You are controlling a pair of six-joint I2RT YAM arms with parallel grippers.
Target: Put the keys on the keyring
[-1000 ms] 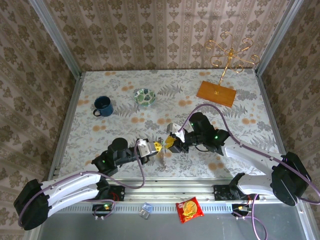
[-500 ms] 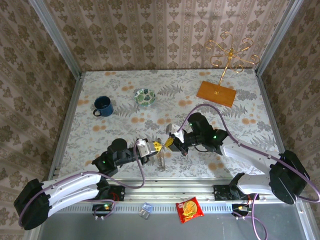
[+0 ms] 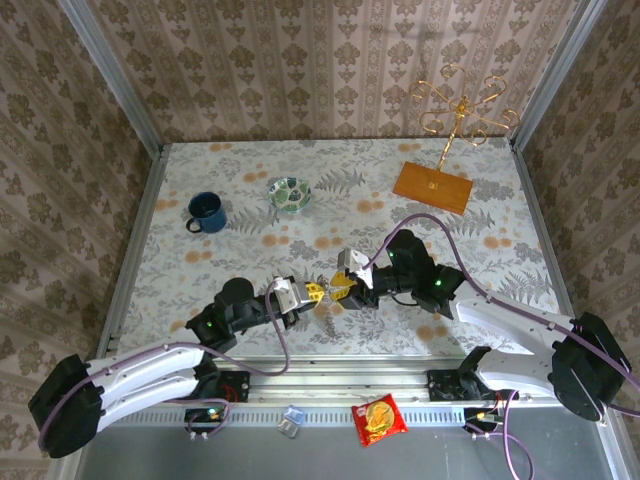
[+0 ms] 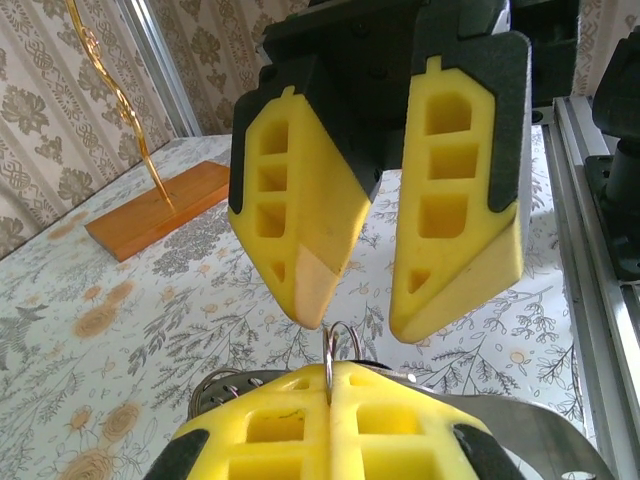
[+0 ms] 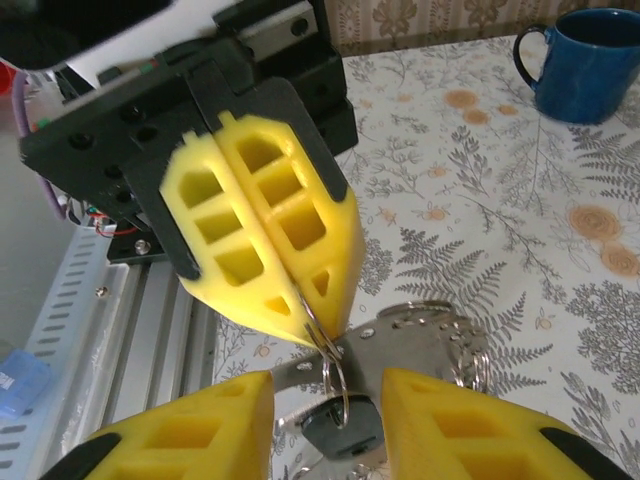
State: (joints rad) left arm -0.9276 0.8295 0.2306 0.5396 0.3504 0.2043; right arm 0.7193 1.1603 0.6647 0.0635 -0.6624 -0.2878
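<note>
Note, at the left of the table (image 3: 480, 250), a blue mug (image 3: 205, 212) and a green-patterned bowl (image 3: 289, 193), both well apart from the work. Find the left gripper (image 3: 311, 292) raised well above the table, pads pressed together on the thin wire loop of the keyring (image 4: 328, 352), held edge-up between the two tools. See, just right of it in the right wrist view, a dark key (image 5: 338, 432) hanging at the loop, with a perforated silver metal piece (image 5: 425, 330) lying behind; threaded on the coil or merely resting against it: cannot tell. Cannot locate the green-headed key with any confidence. Note the right gripper (image 3: 344, 287) nose to nose with the left, jaws apart, straddling the loop and the key without pinching either. Judge the step in hand as working the dark key onto the ring. To do it well: hold the left clamp firm and motionless to prevent twisting of the loop; close the right pads on the key's head only, leaving its hole free; line the hole up with the split end before pushing; feed along the coil in small moves; guard against pad-on-pad collision, given the tight clearance. Disregard the gold wire stand (image 3: 455, 110) on its orange base at far right.
</note>
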